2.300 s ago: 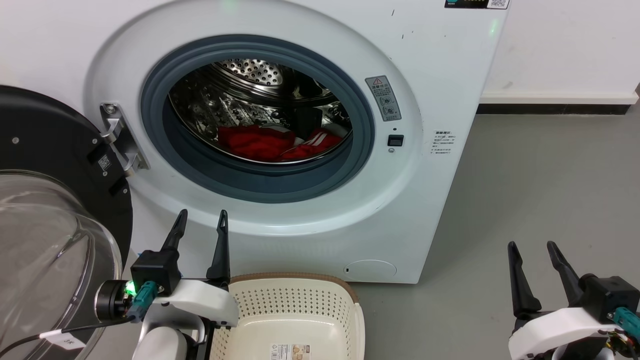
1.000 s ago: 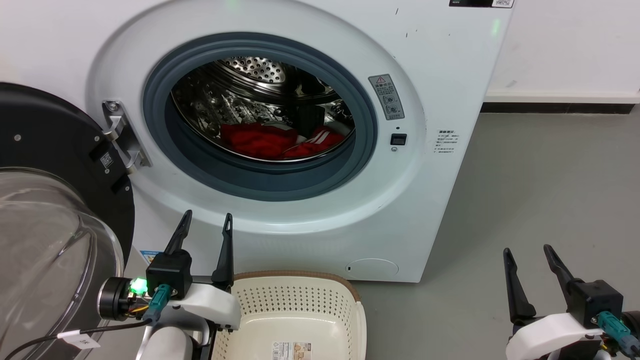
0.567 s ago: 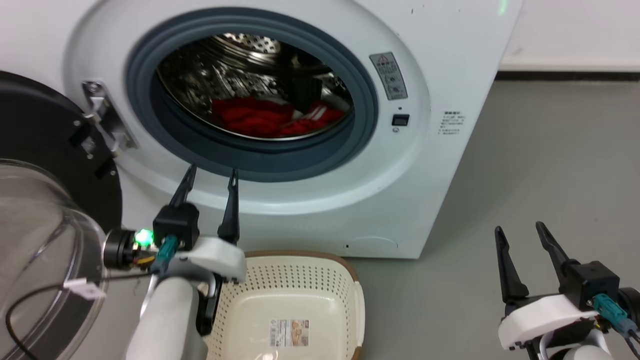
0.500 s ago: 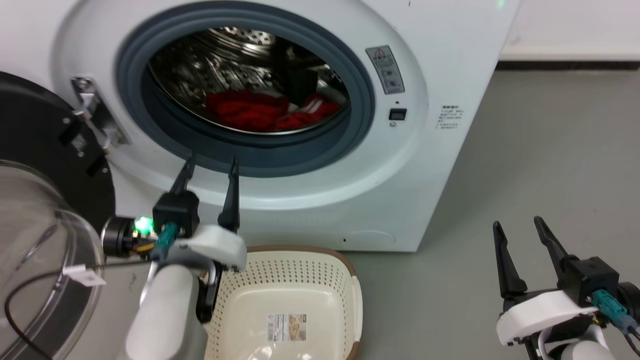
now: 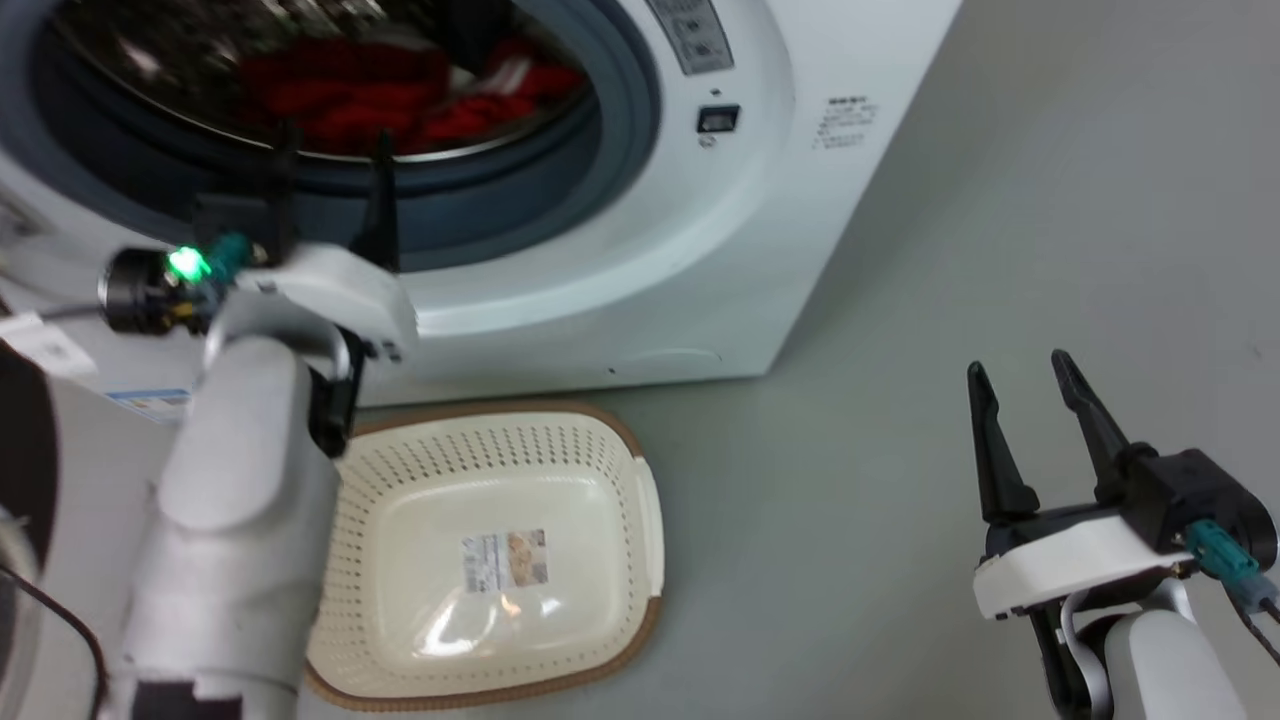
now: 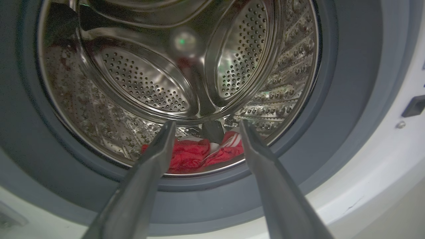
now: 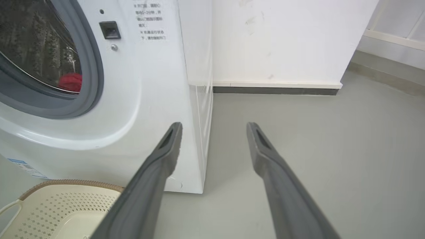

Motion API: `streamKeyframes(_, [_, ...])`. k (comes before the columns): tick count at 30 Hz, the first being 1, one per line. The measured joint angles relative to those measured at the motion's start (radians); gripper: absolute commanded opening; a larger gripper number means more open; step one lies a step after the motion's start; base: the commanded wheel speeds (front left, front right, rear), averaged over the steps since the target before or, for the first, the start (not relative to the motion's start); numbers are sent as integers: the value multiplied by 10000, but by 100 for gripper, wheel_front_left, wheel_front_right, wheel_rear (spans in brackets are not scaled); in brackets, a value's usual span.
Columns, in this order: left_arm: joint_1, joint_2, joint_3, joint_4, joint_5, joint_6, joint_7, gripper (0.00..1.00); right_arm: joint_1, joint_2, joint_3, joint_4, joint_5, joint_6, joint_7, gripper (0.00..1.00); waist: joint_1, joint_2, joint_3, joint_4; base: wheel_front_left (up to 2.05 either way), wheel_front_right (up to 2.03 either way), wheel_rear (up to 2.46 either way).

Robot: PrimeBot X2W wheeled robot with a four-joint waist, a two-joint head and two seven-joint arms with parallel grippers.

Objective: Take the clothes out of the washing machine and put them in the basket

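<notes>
The clothes, a red heap with white stripes, lie at the bottom of the steel drum of the washing machine, at the upper left of the head view. In the left wrist view they sit low in the centre of the frame, seen between the two dark fingers. The left gripper is raised in front of the grey porthole rim. Its fingers are spread wide and hold nothing, and the tips are level with the lower lip of the opening, apart from the fabric. The basket stands on the grey floor just before the foot of the machine, at the lower centre-left of the head view. A paper label lies on its bottom, and the pale left forearm overlaps its left edge. The right gripper hovers at the lower right over the floor, well apart from machine and basket, its fingers wide apart and holding nothing.
</notes>
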Motion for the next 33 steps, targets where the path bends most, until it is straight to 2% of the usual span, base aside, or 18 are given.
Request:
streamKeyframes(12, [-3347, 1482, 199, 2224, -577, -598, 1281, 100, -1037, -15, 439, 717, 838, -2, -562, 100, 0, 0, 2033, -1226, 0, 0, 0])
streamKeyframes(21, [-5271, 2288, 48, 3430, -1143, -731, 2911, 100, -1453, -19, 1028, 982, 1605, 0, -658, 100, 0, 0, 3098, -2363, 0, 0, 0])
streamKeyframes(33, [-7218, 3327, -111, 4541, -1835, -744, 6324, 100, -1472, -17, 1758, 539, 2299, 0, -667, 100, 0, 0, 4011, -3536, 0, 0, 0])
